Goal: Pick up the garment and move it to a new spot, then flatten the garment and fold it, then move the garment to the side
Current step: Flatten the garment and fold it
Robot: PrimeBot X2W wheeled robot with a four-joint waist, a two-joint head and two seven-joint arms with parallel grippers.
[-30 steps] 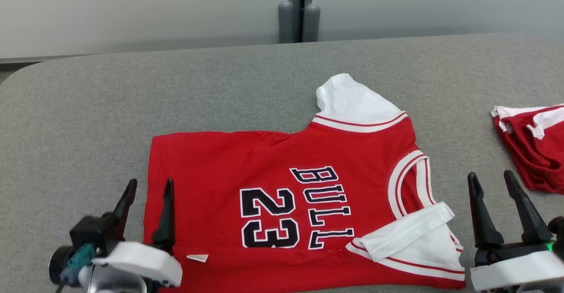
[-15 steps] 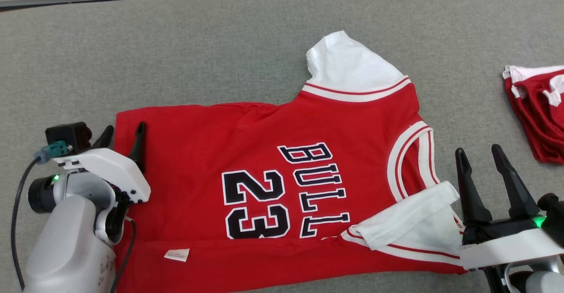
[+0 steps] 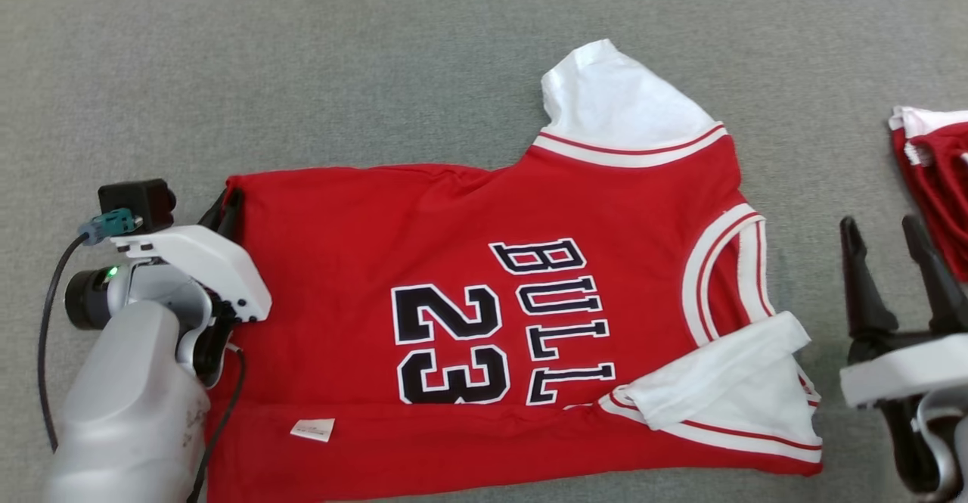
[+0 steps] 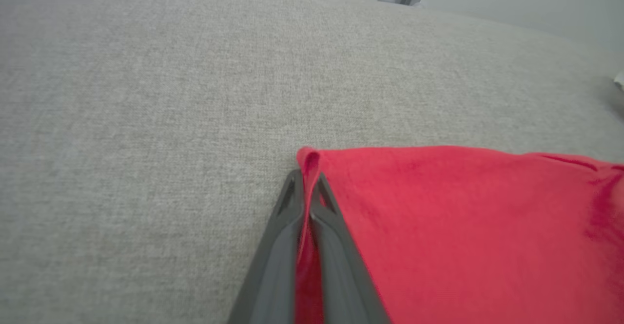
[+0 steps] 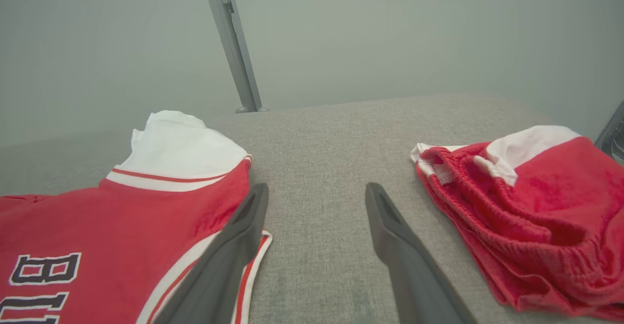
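Observation:
The garment (image 3: pixel 484 276) is a red jersey with white sleeves and black lettering, spread across the grey padded table (image 3: pixel 378 72). My left gripper (image 3: pixel 225 208) is shut on the jersey's far hem corner; in the left wrist view that gripper (image 4: pixel 307 178) pinches a fold of the red cloth (image 4: pixel 438 226). My right gripper (image 3: pixel 885 231) stands open just right of the jersey's collar, nothing between its fingers. The right wrist view shows the right gripper (image 5: pixel 317 192) over bare table, between the jersey (image 5: pixel 122 217) and the red shorts.
A bunched pair of red shorts with white trim (image 3: pixel 938 178) lies at the table's right edge, also in the right wrist view (image 5: pixel 526 217). Grey wall and a vertical metal post (image 5: pixel 234 46) stand beyond the table. Bare grey surface lies behind and left of the jersey.
My left gripper moved up to the jersey's far left corner and shut on it. The head camera tilted down. The right gripper stays open beside the collar.

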